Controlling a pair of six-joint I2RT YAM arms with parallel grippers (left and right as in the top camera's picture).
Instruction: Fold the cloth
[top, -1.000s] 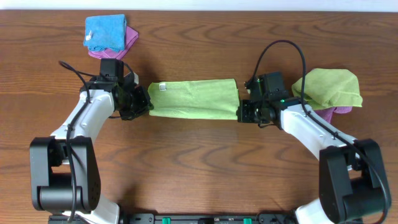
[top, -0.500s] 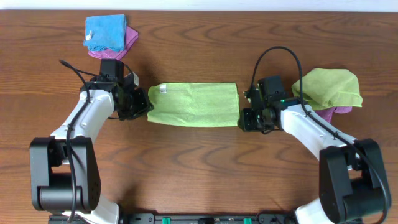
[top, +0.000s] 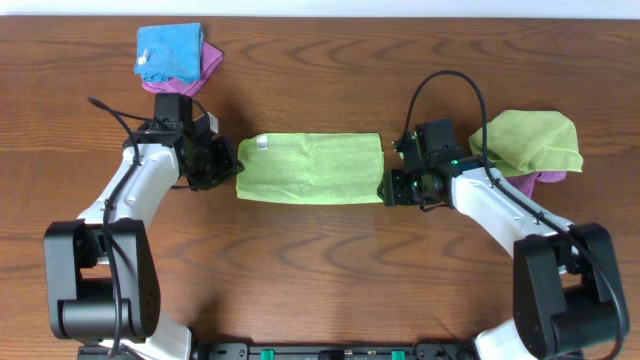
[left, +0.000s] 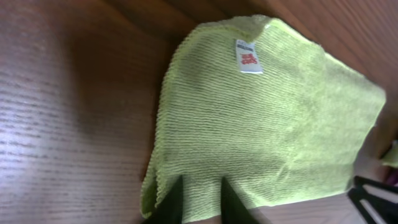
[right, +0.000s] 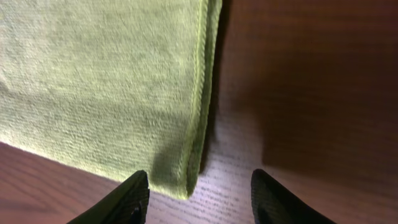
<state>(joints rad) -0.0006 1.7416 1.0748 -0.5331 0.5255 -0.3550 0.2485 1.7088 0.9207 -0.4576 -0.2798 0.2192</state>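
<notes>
The cloth (top: 310, 168) is a lime-green strip folded lengthwise, lying flat on the table between my arms, its white tag (top: 262, 142) near the left end. My left gripper (top: 225, 165) sits at the cloth's left end. In the left wrist view its fingers (left: 177, 199) stand close together over the near edge of the cloth (left: 261, 124), and the fabric is not bunched or lifted. My right gripper (top: 390, 187) is at the right end. In the right wrist view it (right: 199, 199) is open, with the cloth's corner (right: 180, 174) lying flat between the jaws, touching neither.
A rumpled lime-green cloth (top: 530, 140) lies over a magenta one (top: 548, 178) at the right, close behind my right arm. A blue cloth (top: 170, 50) sits on another magenta cloth (top: 208, 55) at the back left. Bare wood surrounds the strip.
Both grippers let go of the cloth's ends, and it settled flat. The right jaws spread apart. The left jaws opened, then closed again, and that arm drew back slightly to the left.
</notes>
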